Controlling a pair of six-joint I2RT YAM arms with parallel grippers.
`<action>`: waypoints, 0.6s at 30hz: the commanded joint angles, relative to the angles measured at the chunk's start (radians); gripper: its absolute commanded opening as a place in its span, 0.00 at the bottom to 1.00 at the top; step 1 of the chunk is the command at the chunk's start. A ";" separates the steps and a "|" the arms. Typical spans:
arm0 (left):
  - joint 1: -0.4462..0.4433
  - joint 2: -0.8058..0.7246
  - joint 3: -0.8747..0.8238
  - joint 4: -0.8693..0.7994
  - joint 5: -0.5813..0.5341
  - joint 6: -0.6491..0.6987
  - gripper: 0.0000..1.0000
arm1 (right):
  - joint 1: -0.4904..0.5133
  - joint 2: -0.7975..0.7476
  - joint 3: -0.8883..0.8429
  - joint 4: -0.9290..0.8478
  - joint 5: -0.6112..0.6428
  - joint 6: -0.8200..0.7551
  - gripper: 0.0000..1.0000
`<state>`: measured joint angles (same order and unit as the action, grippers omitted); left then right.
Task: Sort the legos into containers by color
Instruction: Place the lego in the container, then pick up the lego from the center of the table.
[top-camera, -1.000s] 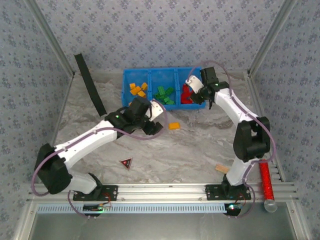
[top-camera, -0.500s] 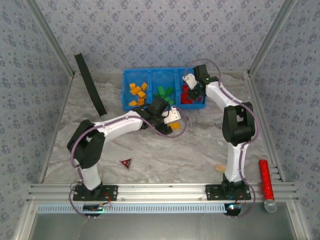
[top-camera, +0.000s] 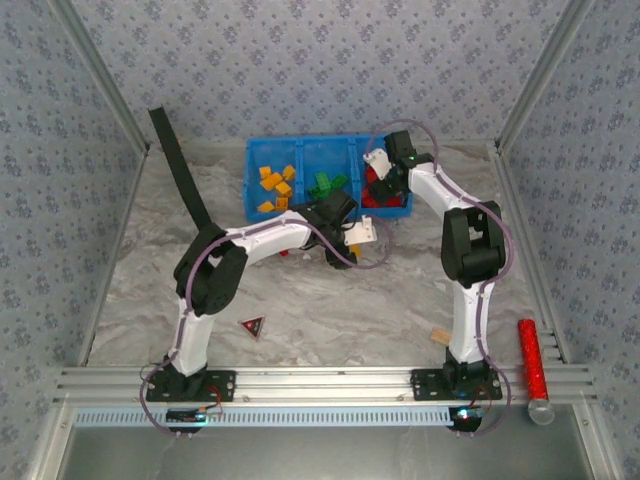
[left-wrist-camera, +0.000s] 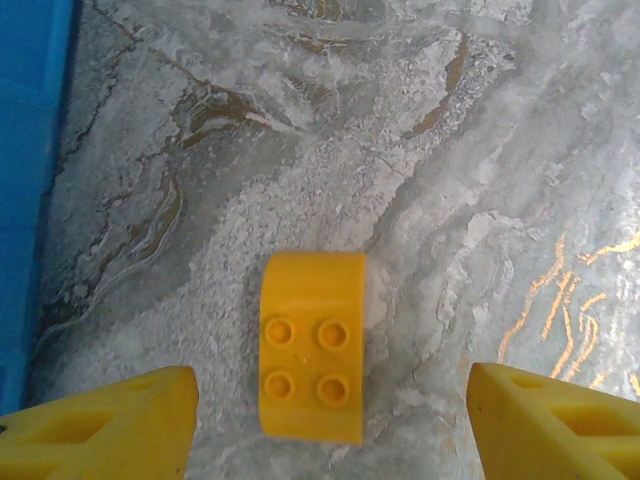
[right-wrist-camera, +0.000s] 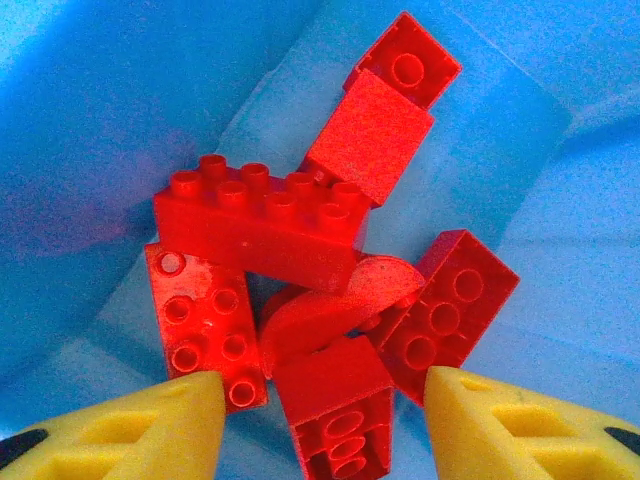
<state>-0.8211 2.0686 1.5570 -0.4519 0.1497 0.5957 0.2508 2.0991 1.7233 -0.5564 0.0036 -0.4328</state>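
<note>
Both pincers open, one over the bench, one over the bin

The left pincer (left-wrist-camera: 331, 412) stood spread and empty, a finger on either side of a yellow brick (left-wrist-camera: 313, 345) lying studs-up on the bench (left-wrist-camera: 450, 150) near the blue bin (left-wrist-camera: 30, 150). The right pincer (right-wrist-camera: 322, 420) hung with fingers apart, gripping nothing, above red bricks (right-wrist-camera: 260, 225) piled in the bin's right compartment.

Bright, even light, soft shadows (wrist close-ups slightly soft-focus, colours oversaturated)
</note>
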 joint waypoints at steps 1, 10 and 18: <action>-0.008 0.044 0.057 -0.045 0.038 0.045 0.71 | -0.008 -0.042 0.018 -0.023 -0.022 0.026 0.58; 0.003 0.106 0.086 -0.081 0.021 0.046 0.69 | -0.014 -0.145 -0.032 -0.026 -0.036 0.057 0.62; 0.000 0.133 0.077 -0.099 -0.017 0.024 0.52 | -0.031 -0.216 -0.067 -0.031 -0.006 0.086 0.62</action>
<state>-0.8211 2.1693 1.6085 -0.5079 0.1539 0.6132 0.2302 1.9297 1.6814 -0.5610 -0.0139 -0.3779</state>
